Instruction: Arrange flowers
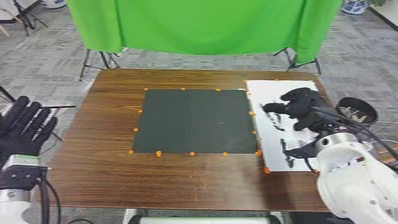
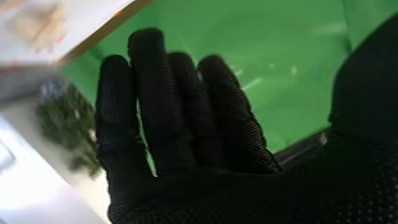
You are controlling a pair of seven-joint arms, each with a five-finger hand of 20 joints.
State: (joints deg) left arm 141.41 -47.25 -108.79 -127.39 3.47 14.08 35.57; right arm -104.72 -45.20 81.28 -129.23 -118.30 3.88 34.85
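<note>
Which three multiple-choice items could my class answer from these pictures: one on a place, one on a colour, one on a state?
1. What is the right hand above?
A) the dark mat
B) the floor left of the table
C) the white sheet

2. What colour is the curtain beyond the table?
A) green
B) red
C) yellow

3. How is the left hand?
A) clenched in a fist
B) open, fingers straight
C) curled round a vase

Key:
1 C: the head view shows it above the sheet at the table's right.
2 A: the hanging cloth is bright green.
3 B: its fingers extend away from the palm.
</note>
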